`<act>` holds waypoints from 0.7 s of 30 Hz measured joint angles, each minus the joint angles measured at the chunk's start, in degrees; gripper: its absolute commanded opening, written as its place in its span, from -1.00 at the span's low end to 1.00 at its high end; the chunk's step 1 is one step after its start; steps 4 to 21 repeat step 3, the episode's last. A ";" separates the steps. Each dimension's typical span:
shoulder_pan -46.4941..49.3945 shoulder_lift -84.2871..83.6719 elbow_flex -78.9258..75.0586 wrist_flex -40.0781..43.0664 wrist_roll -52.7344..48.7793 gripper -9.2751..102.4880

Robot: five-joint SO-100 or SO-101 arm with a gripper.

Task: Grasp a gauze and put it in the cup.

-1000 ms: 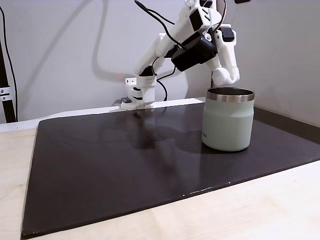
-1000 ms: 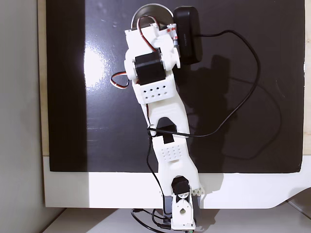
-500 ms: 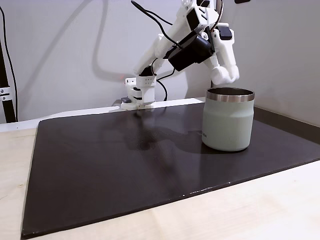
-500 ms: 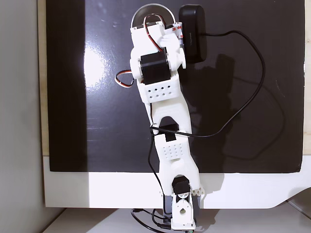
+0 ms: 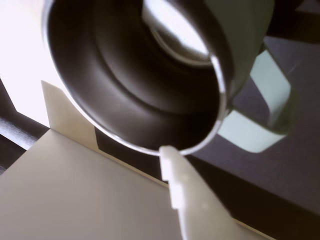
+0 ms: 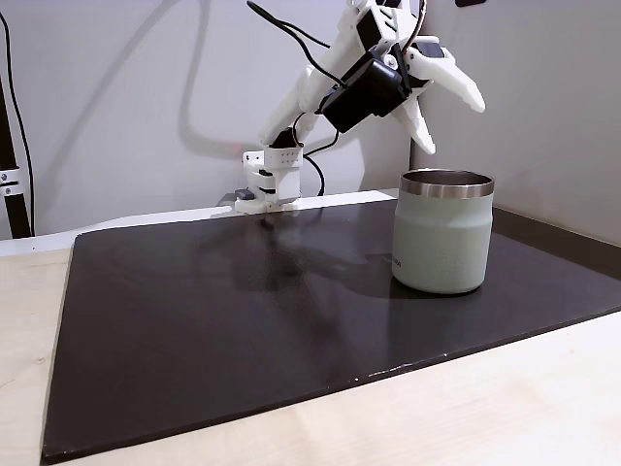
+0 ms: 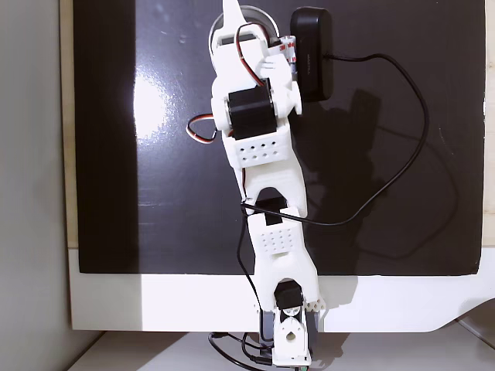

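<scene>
Gripper: the gripper (image 6: 448, 118) is hanging above the cup (image 6: 442, 233) in a fixed view, its two white fingers spreading wide apart, one reaching out toward the right of that view and the other pointing down toward the rim.
Jaws' contents: nothing is showing between the fingers; they are standing wide and empty.
Cup: it is sitting upright on the black mat (image 6: 243, 320), on the right side of that fixed view, its steel rim shining and its mouth facing up.
Wrist view: the camera is looking at a slant into the cup (image 5: 150, 85); one white fingertip (image 5: 172, 167) is lying just at the near rim, and the dark steel interior is showing a bright reflection at the bottom.
Gauze: no white roll is showing on the mat or in the fingers; I am judging it is probably lying in the cup, but the glare on the cup floor is keeping me from telling it apart.
Key relation: the cup's mouth is lying directly below and slightly ahead of the open jaws, so anything let go here would be falling inside the rim.
Top-down fixed view: the arm (image 7: 259, 154) is stretching up the mat and covering most of the cup (image 7: 263, 13).
Next move, as a judgement: lifting clear of the rim without knocking the cup.
</scene>
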 measured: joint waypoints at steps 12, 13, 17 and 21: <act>0.18 0.00 0.00 0.09 0.00 -0.14; 0.18 0.00 0.00 0.09 0.00 -0.14; 0.18 0.00 0.00 0.09 0.00 -0.14; 0.18 0.00 0.00 0.09 0.00 -0.14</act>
